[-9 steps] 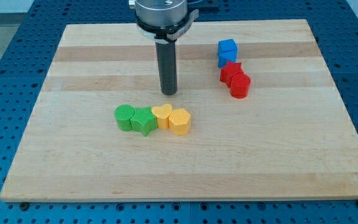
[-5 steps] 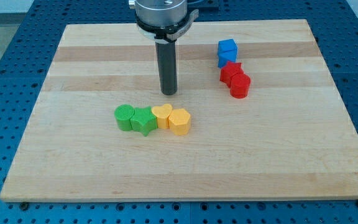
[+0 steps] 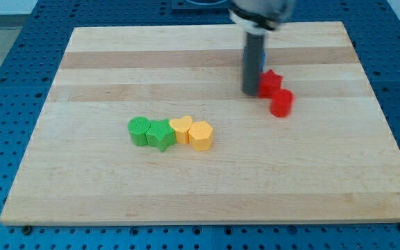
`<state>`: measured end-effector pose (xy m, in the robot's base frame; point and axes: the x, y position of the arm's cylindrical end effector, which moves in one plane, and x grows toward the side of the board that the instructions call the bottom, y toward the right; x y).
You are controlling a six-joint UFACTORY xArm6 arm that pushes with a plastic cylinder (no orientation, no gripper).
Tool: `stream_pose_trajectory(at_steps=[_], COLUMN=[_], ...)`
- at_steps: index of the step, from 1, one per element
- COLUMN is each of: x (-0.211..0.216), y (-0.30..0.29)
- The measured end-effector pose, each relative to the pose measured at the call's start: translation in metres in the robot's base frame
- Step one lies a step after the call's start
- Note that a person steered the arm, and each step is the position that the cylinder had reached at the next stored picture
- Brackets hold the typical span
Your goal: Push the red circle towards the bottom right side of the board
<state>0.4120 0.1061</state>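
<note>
Sitting lower right of my tip (image 3: 251, 93): red circle (image 3: 281, 103).

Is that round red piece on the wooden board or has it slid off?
On. The red circle sits on the board, beside my tip.

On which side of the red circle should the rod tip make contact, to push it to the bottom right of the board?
Contact the red circle on its upper-left side wall and push diagonally down-right. It is a short cylinder, so aim through its centre or it may slip sideways. My tip now stands left of the red star, which touches the circle from the upper left, so the star would probably be pushed along.
</note>
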Motion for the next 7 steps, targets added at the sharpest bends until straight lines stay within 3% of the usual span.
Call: stream_pose_trajectory(at_steps=[3,4,5,7], x=[0.111,0.11,0.092,0.006], y=[0.094,0.093,0.048,-0.055])
